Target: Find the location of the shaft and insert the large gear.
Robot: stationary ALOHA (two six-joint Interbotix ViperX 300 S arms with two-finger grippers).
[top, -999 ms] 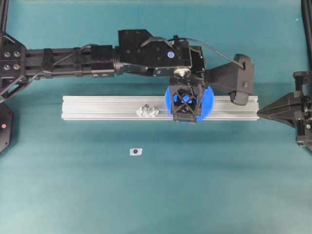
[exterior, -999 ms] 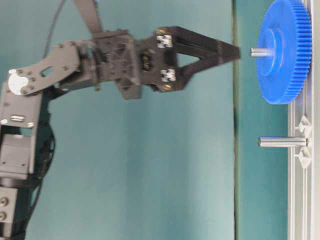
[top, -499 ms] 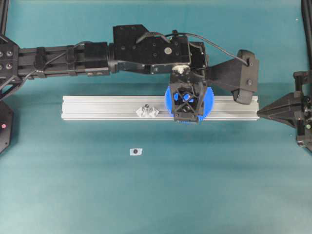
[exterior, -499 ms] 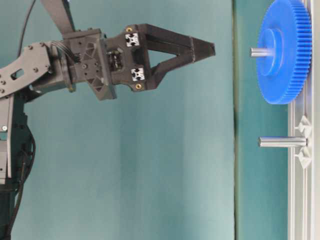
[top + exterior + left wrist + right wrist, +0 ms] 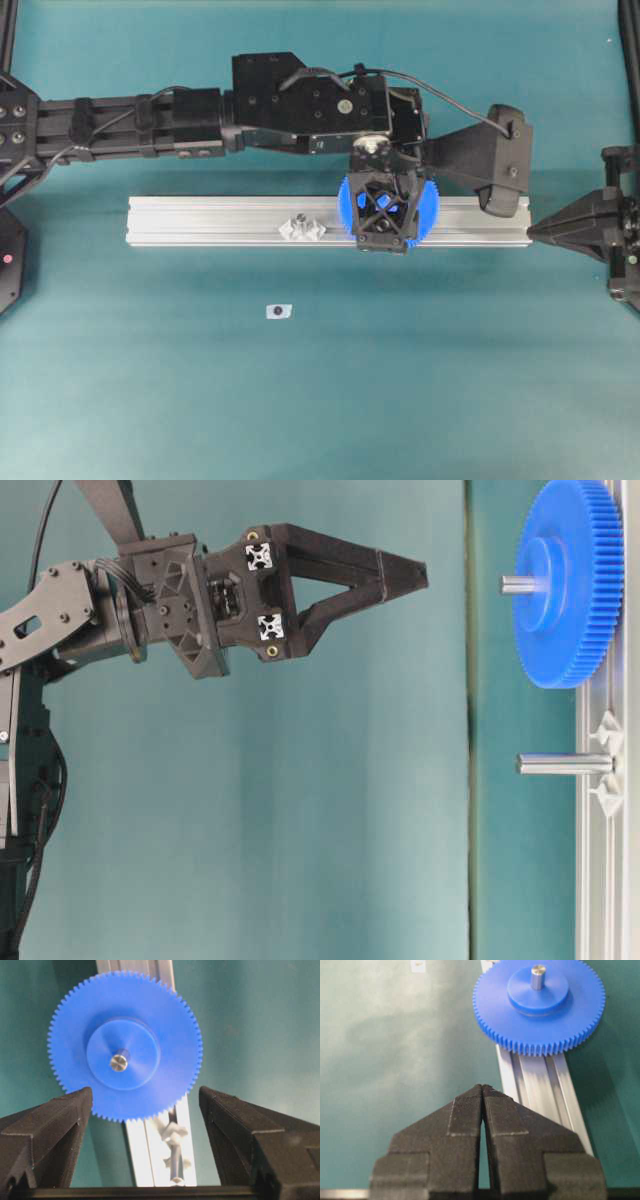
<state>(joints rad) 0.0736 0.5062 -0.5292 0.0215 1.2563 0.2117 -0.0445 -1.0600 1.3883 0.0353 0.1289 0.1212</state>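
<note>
The large gear (image 5: 565,590), a flat blue toothed disc, lies on the rail with the shaft (image 5: 510,583) through its hub. The silvery shaft tip (image 5: 118,1062) pokes out of the raised hub of the gear (image 5: 150,1020). My left gripper (image 5: 420,575) hangs well above the gear, apart from it. It (image 5: 145,1092) is open wide with nothing between its fingers (image 5: 50,1130). From overhead it (image 5: 381,212) covers most of the gear (image 5: 428,210). My right gripper (image 5: 482,1087) is shut and empty, near the rail's right end (image 5: 532,232). It faces the gear (image 5: 540,1015).
The aluminium rail (image 5: 200,220) runs left to right across the teal table. A shorter bare pin (image 5: 560,764) with translucent pieces stands on it left of the gear (image 5: 300,226). A small white piece (image 5: 279,311) lies in front of the rail.
My left gripper has risen further away from the gear, staying open. The gear stays on the shaft. The right arm has not moved.
</note>
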